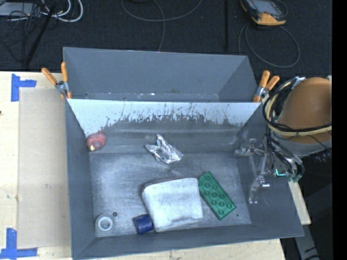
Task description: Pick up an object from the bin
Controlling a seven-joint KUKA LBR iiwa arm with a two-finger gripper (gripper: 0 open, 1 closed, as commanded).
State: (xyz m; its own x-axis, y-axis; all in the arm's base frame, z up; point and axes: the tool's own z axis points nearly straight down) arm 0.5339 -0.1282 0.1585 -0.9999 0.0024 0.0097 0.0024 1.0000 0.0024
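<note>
Your grey metal bin is the biggest thing here. Its floor is scuffed and pale in the middle, and the far wall is streaked with scratches. The arm comes in over the right rim, with cables looped round its orange cover. The gripper hangs low by the right wall over bare floor. You cannot tell from here whether it is apart or together, and nothing shows in its hold.

No thing is picked yet. The nearest candidate is the green studded plate, just to the gripper's left, lying flat and touching the white folded cloth. Further off are the crumpled foil near the middle, the pink ball at the far left wall, and the blue cap beside the clear ring at the near left.

Watch the right wall. The gripper is so close to it that a straight descent could probably scrape metal or close on nothing. The plate lies flat, so a grasp from above may slide off its studs or push it under the cloth. The cloth is soft and could come up with the plate. The foil would likely crush, and the ball would likely roll away.

The bin floor looks slick, so expect things to skid. Behind the bin lies a dark floor with loose cables, well clear of the work.
</note>
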